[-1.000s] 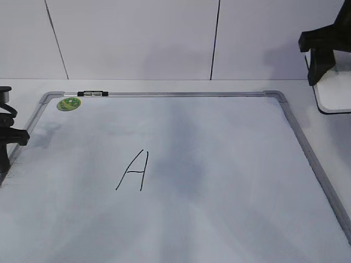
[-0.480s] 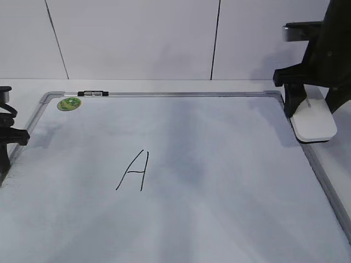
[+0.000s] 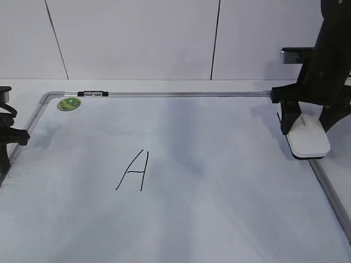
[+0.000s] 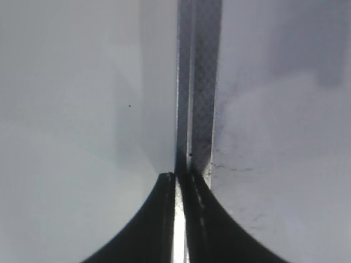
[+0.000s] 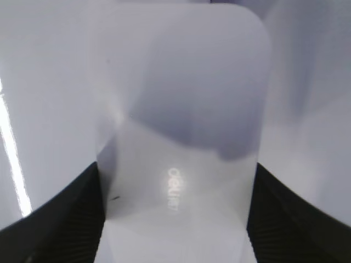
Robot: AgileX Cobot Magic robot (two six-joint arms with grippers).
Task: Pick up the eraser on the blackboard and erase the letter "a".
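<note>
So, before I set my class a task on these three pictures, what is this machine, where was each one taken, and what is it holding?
It is a two-armed robot. One camera looks across a large white dry-erase board with a grey metal frame, bearing a handwritten black capital "A". The other two cameras ride on the wrists. The right end effector grips a flat white plastic eraser at the board's right edge. The left end effector is shut, empty, at the left frame.

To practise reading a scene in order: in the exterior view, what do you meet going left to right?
Black left gripper → round green sticker → small black-and-silver clip → handwritten black capital "A" → flat white plastic eraser held in the black right gripper.
</note>
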